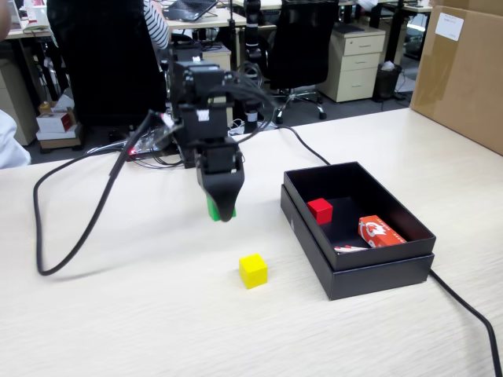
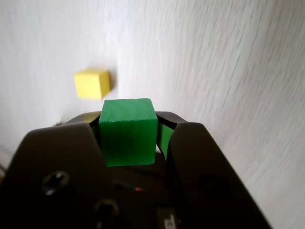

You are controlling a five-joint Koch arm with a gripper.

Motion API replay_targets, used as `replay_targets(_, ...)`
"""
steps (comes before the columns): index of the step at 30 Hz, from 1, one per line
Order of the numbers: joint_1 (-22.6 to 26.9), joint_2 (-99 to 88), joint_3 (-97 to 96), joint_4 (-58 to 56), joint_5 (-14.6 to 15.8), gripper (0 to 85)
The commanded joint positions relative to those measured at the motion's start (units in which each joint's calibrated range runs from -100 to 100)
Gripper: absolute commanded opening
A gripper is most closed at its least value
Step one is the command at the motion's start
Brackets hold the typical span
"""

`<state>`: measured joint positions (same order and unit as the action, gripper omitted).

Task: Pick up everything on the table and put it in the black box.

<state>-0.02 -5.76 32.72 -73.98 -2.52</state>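
The gripper (image 2: 128,138) pinches the green cube (image 2: 127,131) by two flat opposite faces; it looks light, rigid, perhaps a little slick.

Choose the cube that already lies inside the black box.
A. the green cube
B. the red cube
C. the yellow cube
B: the red cube sits inside the black box, while the pincer grips the green cube and the yellow cube rests on the table.
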Motion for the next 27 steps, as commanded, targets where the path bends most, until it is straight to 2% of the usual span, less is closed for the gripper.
replay_targets(1,3.9,-13.9,1.3,-0.1,1.5,0.9)
replay_targets(7,11.0,-16.0,2.9,-0.1,3.7,0.9)
replay_targets(12,14.6,-2.9,12.5,0.0,4.5,0.9)
replay_targets(19,14.4,26.8,27.6,0.2,6.0,0.9)
replay_targets(27,13.7,37.0,31.3,0.6,7.4,0.9)
